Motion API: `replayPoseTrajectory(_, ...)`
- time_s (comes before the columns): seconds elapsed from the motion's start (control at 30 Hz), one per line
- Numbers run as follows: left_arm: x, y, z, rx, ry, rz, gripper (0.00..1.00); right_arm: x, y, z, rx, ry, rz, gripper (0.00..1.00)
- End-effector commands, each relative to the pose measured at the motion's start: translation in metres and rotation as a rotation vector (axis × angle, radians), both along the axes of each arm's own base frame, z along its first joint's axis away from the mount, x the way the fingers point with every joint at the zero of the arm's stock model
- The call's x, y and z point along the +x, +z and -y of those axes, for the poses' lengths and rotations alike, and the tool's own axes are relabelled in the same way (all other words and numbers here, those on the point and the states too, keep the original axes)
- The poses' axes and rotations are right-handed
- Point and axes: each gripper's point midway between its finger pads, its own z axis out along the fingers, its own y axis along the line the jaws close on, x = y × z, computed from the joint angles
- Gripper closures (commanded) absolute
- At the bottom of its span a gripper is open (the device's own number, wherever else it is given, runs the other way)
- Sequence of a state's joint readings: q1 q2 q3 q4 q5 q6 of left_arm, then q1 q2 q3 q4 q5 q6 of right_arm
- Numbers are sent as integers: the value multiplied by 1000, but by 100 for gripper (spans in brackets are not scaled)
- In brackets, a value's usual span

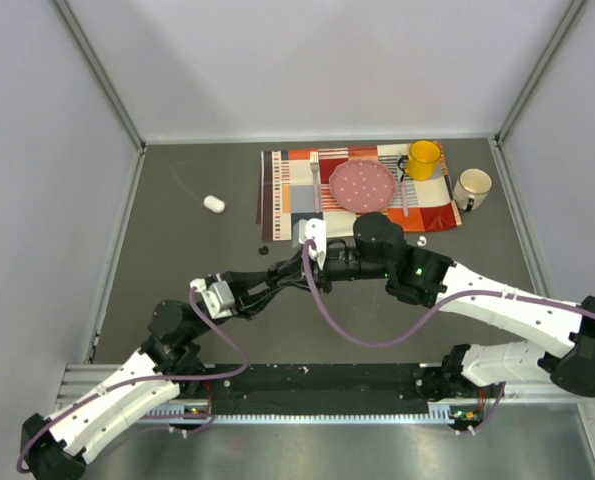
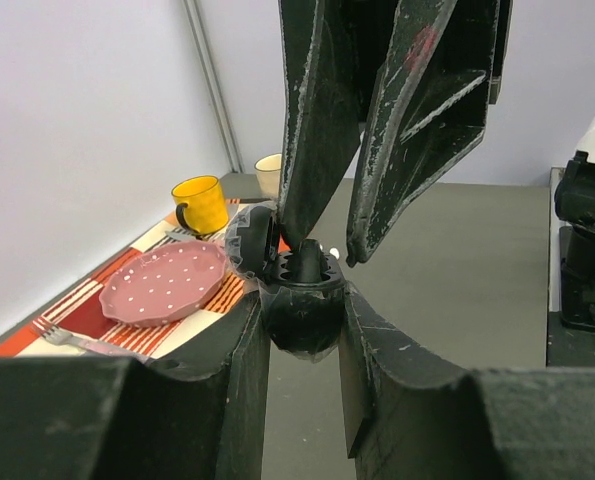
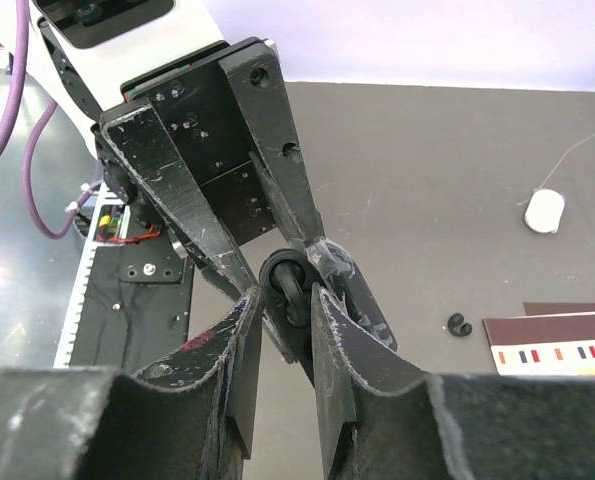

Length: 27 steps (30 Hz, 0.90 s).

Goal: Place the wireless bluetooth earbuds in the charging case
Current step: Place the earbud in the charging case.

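My left gripper (image 2: 305, 300) is shut on the open black charging case (image 2: 302, 322), holding it above the table with its lid (image 2: 249, 240) tipped to the left. My right gripper (image 2: 327, 250) comes down from above, closing on a small black earbud (image 2: 310, 256) that sits in the case's opening. The right wrist view shows that earbud (image 3: 297, 290) between my right fingers (image 3: 239, 330). In the top view both grippers meet at mid-table, left (image 1: 277, 278) and right (image 1: 302, 268). A tiny white earbud (image 1: 422, 240) lies by the placemat's near edge.
A small black bud-like piece (image 3: 460, 323) lies on the table left of the placemat (image 1: 287, 190). A white oval pod (image 1: 213, 204) sits further left. On the placemat are a pink plate (image 1: 362, 186), a yellow mug (image 1: 423, 159) and cutlery. A white mug (image 1: 472, 187) stands beside it.
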<state>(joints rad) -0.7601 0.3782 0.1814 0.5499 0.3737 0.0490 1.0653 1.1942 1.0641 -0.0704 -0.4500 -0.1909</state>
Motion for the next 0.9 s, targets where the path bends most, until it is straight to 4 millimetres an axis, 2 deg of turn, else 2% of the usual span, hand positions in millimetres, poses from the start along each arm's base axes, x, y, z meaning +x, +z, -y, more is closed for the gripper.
replayPoseTrajectory(0.0, -7, 35, -2, -75, -19, 65, 100, -6, 27, -10, 71, 35, 65, 75)
replayPoseTrajectory(0.37, -7, 37, -2, -81, -21, 69, 100, -3, 22, -11, 45, 23, 53, 86)
replayPoseTrajectory(0.73, -5, 37, -5, -100, -4, 70, 100, -12, 22, -9, 29, 65, 43, 100)
replayPoseTrajectory(0.87, -4, 39, -7, -113, 4, 73, 100, -17, 22, -8, 28, 91, 39, 100)
